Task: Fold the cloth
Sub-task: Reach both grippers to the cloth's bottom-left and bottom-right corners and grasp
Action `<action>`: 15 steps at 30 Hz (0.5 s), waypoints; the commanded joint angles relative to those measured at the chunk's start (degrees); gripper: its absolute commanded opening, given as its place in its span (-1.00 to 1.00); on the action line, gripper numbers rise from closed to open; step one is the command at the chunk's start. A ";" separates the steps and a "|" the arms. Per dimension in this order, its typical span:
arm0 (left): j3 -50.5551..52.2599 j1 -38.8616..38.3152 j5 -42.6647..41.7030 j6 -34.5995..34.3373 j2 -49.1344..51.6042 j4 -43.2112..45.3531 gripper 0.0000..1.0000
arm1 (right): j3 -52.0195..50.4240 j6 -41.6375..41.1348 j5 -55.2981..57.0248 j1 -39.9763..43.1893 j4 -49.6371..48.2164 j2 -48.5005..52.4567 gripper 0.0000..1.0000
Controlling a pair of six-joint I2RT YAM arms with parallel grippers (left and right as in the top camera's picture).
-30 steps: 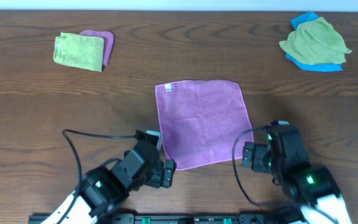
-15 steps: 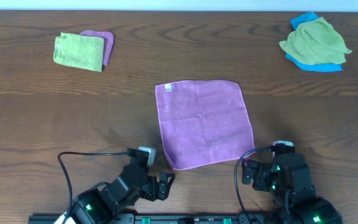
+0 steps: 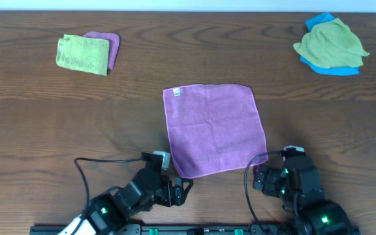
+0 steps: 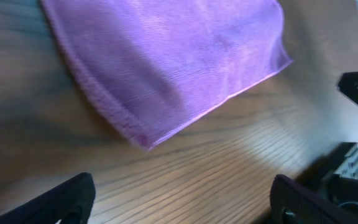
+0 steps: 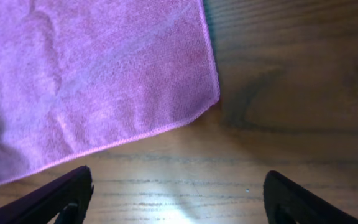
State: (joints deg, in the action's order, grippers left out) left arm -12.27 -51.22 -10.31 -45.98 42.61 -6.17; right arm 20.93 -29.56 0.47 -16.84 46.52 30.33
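The lilac-purple cloth point(image 3: 214, 128) lies flat and unfolded on the wooden table, its small white label point(image 3: 175, 93) at the far left corner. My left gripper point(image 3: 178, 187) is open and empty just before the cloth's near left corner, which shows in the left wrist view point(image 4: 166, 68). My right gripper point(image 3: 261, 177) is open and empty just before the near right corner, which shows in the right wrist view point(image 5: 104, 74). Neither gripper touches the cloth.
A folded lime-green cloth point(image 3: 82, 53) lies on a folded purple one point(image 3: 111, 44) at the far left. A crumpled green cloth point(image 3: 330, 42) lies on a blue one point(image 3: 337, 68) at the far right. Bare brown table point(image 3: 77, 124) surrounds the cloth.
Both arms drew back toward the table's near edge. In the last half second the left gripper came forward and right again, close to the near left corner. The cloth has not moved.
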 commanded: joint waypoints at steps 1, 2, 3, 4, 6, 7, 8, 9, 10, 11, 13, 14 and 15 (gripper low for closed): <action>1.46 -0.24 -2.23 -2.12 3.69 2.51 0.67 | -0.17 -0.59 1.01 -0.37 -1.51 3.34 0.67; 1.46 -0.24 -2.51 -2.34 4.87 3.63 0.59 | -0.17 -0.59 1.01 -0.37 -2.27 4.70 0.64; 1.46 -0.24 -2.89 -2.34 5.75 4.42 0.55 | -0.17 -0.59 1.01 -0.37 -3.06 5.81 0.63; 1.46 -0.24 -2.95 -2.56 6.38 4.76 0.54 | -0.17 -0.52 1.01 -0.37 -3.74 6.86 0.63; 1.46 -0.24 -3.10 -3.56 7.58 4.76 0.54 | -0.17 -0.13 1.05 -0.37 -5.16 8.87 0.62; 1.46 -0.24 -3.08 -4.02 8.02 4.83 0.54 | -0.17 -0.13 1.03 -0.35 -5.81 9.90 0.62; 1.46 -0.24 -2.84 -4.02 8.31 5.01 0.54 | -0.17 -0.11 1.09 -0.31 -6.54 10.97 0.59; 1.46 -0.24 -2.27 -4.00 8.59 5.22 0.54 | -0.17 0.15 1.51 -0.26 -7.34 12.04 0.55; 1.46 -0.24 -1.36 -4.00 8.79 5.38 0.55 | -0.17 0.52 2.03 -0.07 -8.22 13.16 0.51; 1.46 -0.24 -0.55 -4.00 8.98 5.38 0.55 | -0.17 0.50 2.36 0.20 -8.92 14.16 0.48; 1.46 -0.17 1.42 -4.02 9.68 5.46 0.55 | -0.17 0.52 2.29 1.20 -10.67 16.63 0.36; 1.46 -0.17 1.95 -4.02 10.23 5.92 0.55 | -0.17 0.76 2.25 1.81 -11.56 18.01 0.34; 1.46 -0.17 1.92 -4.00 10.91 6.93 0.54 | -0.17 1.11 2.05 2.25 -12.22 18.97 0.33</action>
State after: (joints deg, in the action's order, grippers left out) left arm -11.09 -51.22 -10.70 -49.63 52.29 -0.30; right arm 20.93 -29.32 1.58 -15.84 35.24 47.20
